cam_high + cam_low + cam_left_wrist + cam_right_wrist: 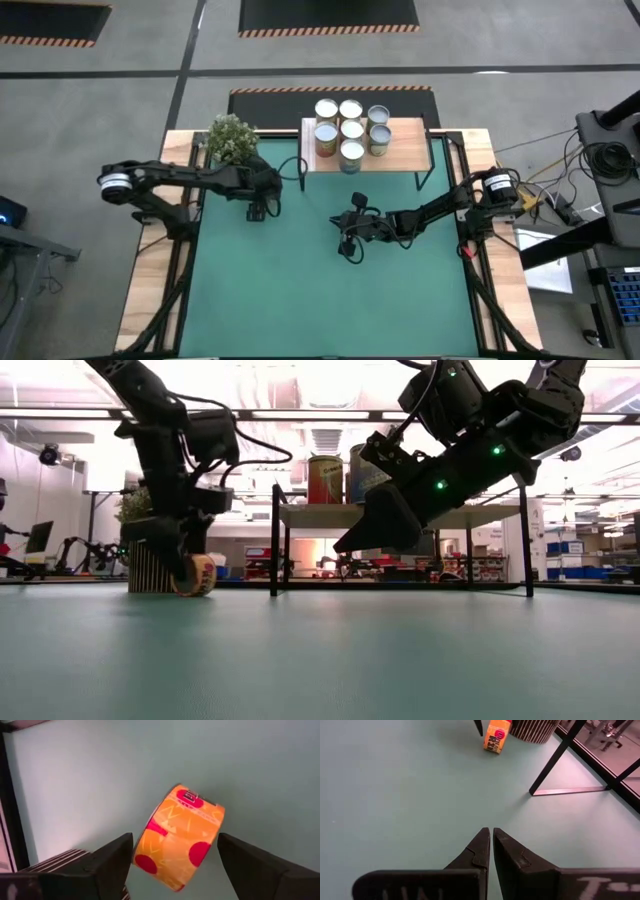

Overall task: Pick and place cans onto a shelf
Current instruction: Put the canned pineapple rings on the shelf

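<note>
An orange can with red dots (180,840) stands tilted on the green mat (300,300), just in front of the potted plant (232,138). My left gripper (175,837) is open around it, coming down at a slant. The same can (198,575) shows tipped in the low view, its lower edge on the mat. Several cans (351,130) stand upright on the wooden shelf (405,150) at the table's far edge. My right gripper (491,840) is shut and holds nothing, hovering over the middle of the mat (348,238). My left gripper's open fingers stand on either side of the orange can. One finger (117,857) seems to lie against the can's side wall (142,855), and the other finger (240,855) stands apart from it. The fingers slant down from above. The can leans tilted, its lower edge on the mat.
The plant in its ribbed pot (150,565) stands right behind the left gripper. The shelf's thin black legs (273,540) rise from the mat between the two grippers and the far edge. The near half of the mat (320,310) is bare.
</note>
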`<state>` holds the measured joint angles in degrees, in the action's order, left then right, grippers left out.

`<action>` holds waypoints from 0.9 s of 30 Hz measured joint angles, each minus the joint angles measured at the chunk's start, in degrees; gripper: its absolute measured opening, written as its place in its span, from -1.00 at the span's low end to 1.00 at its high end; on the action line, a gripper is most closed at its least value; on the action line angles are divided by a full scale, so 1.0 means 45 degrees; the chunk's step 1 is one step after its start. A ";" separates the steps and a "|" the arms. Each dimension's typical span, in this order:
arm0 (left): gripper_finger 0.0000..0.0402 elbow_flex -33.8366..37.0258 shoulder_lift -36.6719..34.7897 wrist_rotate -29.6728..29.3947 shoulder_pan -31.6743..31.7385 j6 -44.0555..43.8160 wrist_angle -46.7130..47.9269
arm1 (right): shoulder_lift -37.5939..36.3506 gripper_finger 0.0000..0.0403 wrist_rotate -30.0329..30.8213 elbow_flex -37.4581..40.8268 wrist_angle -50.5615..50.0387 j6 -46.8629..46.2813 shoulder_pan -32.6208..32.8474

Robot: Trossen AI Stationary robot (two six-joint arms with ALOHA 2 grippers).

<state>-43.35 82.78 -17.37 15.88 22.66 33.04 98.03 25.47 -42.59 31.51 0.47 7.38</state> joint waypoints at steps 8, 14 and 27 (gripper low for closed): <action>0.09 0.0000 -0.0020 -0.0467 -0.0024 -0.0074 0.0005 | 0.0002 -0.94 0.0000 0.0020 0.0000 0.0000 0.0000; -0.29 0.0000 -0.0242 -0.0634 -0.0126 -0.0289 0.0003 | -0.0002 -0.94 -0.0005 0.0024 0.0003 -0.0005 0.0000; -0.19 -0.0688 -0.1571 -0.0588 -0.1525 -0.1778 0.0306 | -0.0029 -0.94 -0.0055 -0.0127 0.0015 -0.0090 0.0131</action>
<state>-46.45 75.71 -20.01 9.02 14.66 34.41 97.90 25.23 -43.16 31.57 0.06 7.97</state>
